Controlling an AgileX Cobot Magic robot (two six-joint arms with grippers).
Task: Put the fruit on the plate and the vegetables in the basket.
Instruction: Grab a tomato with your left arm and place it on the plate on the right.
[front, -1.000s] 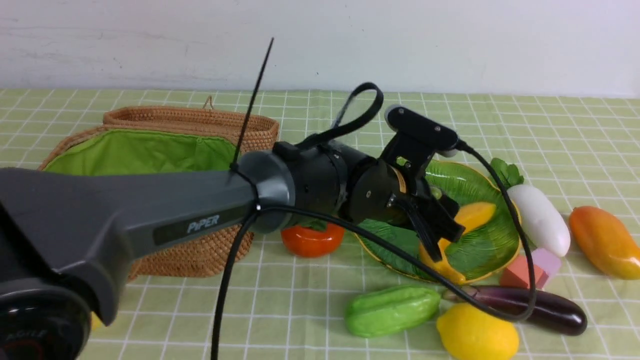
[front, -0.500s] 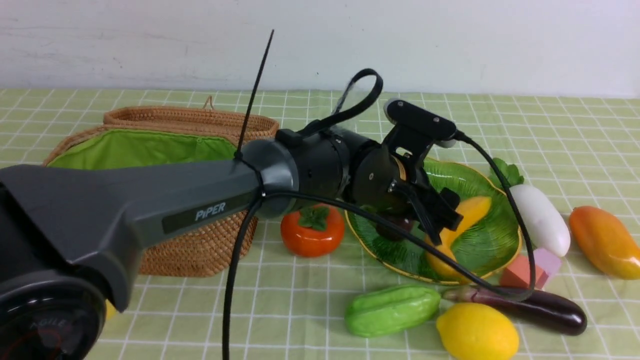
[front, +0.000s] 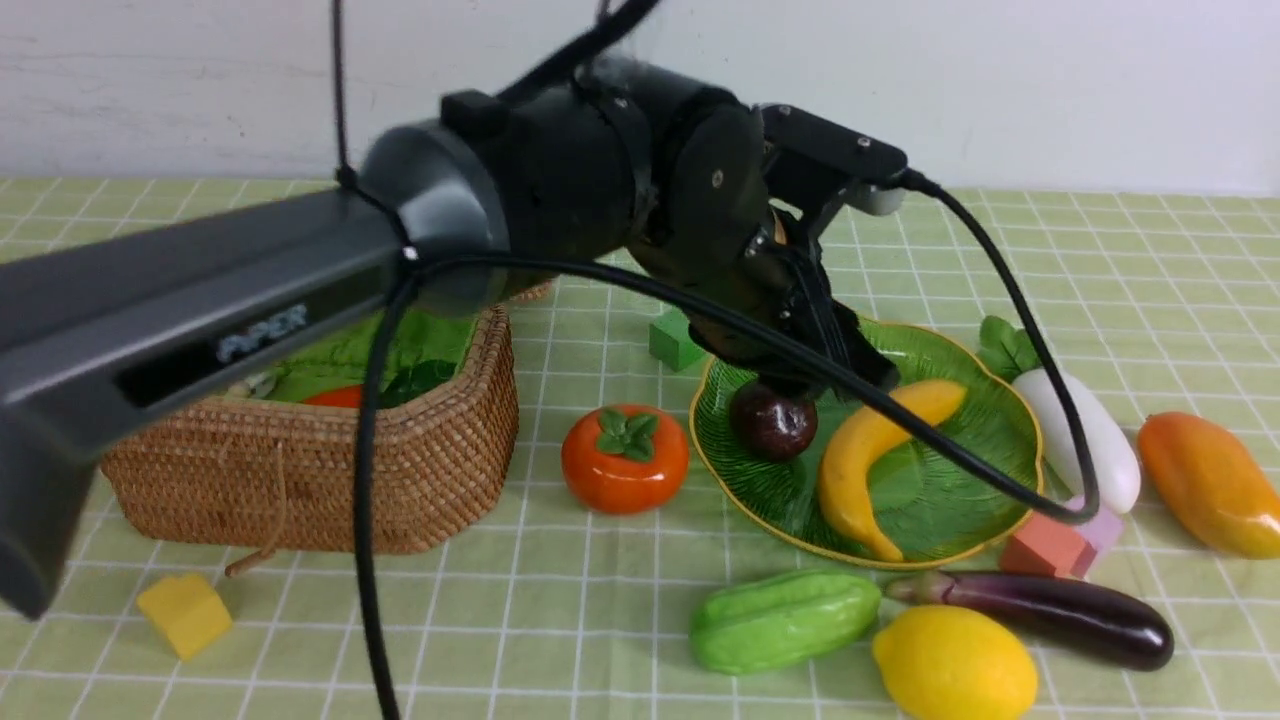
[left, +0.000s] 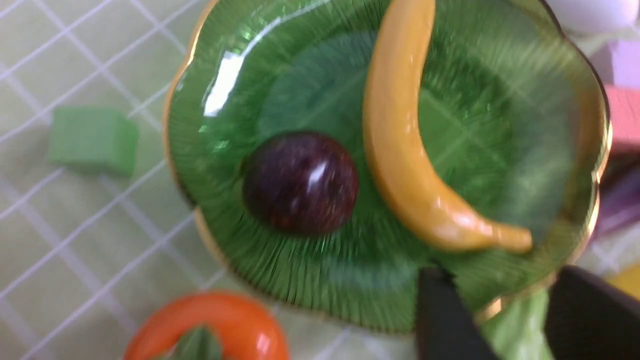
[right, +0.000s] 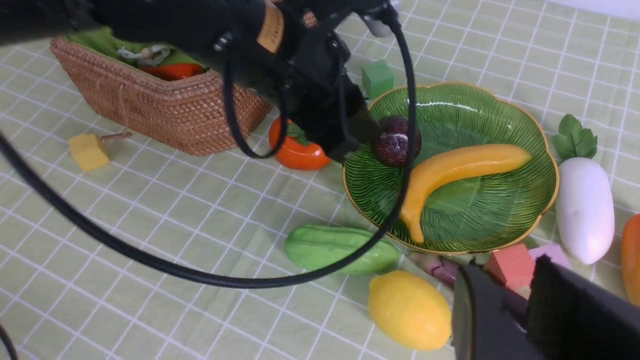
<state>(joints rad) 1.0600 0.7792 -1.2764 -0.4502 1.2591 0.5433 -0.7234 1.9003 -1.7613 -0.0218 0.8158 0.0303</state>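
Front view, from where I stand: the left arm (front: 200, 290) sweeps across the checked green tablecloth (front: 560, 600), and its left gripper (front: 842, 372) hangs above the left side of the plate (front: 950, 505), just over the mangosteen (front: 772, 422). In the left wrist view its fingers (left: 440, 320) stand apart with nothing between them.

The wicker basket (front: 300, 480) sits on the left, and a red chili (front: 335, 397) lies half hidden on its green lining. The leaf-shaped plate is right of centre and holds two fruits: the banana (front: 870, 450) curving across the middle and the mangosteen beside it.

The rest lies on the cloth:
- the eggplant (front: 1060, 615) in front of the plate
- the radish (front: 1110, 460) against the plate's right rim
- the mango (front: 1210, 485) at the far right
- the gourd (front: 783, 620) and the lemon (front: 955, 665) near the front edge
- the persimmon (front: 625, 462) between basket and plate

Small foam pieces are scattered about:
- a red block (front: 1045, 548) touching a lilac block (front: 1100, 525) below the radish
- a green block (front: 675, 340) behind the plate
- a yellow block (front: 185, 612) before the basket

The right gripper (right: 517, 280) shows only in its own wrist view, above the lemon and eggplant corner. It holds nothing, and its jaws are part open.
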